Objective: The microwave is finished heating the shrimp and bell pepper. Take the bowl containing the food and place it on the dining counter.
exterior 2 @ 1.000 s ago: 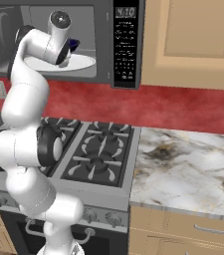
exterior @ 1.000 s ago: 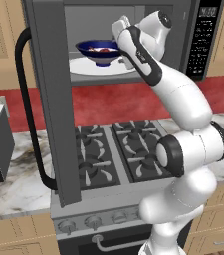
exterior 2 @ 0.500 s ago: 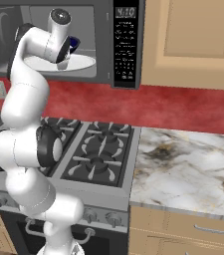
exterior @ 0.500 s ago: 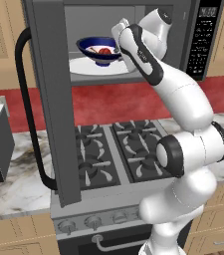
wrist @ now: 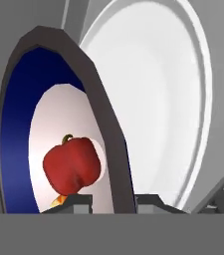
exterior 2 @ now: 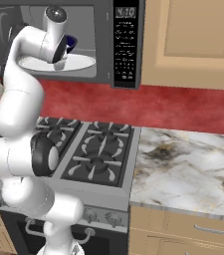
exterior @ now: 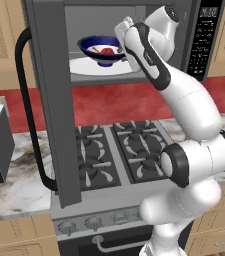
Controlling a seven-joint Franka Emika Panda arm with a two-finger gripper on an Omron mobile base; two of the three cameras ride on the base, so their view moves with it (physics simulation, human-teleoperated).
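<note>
Dark-blue bowl point(wrist: 19, 124) is held tilted just above the white turntable point(wrist: 158, 99) inside the open microwave point(exterior: 206, 40); gripper point(wrist: 113, 201) is clamped on its near rim, one fingertip point(wrist: 78, 203) inside, the other outside. Bell pepper point(wrist: 73, 166) lies just beyond the inner fingertip, shrimp point(wrist: 58, 200) peeking beside it

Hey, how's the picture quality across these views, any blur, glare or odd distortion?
Left base view: even, flat light, soft edges, the bowl readable inside the microwave. Right base view: similar, no glare, the arm covers most of the bowl. Hand view: very close, so the bowl's rim and the bell pepper look oversized and slightly soft.
</note>
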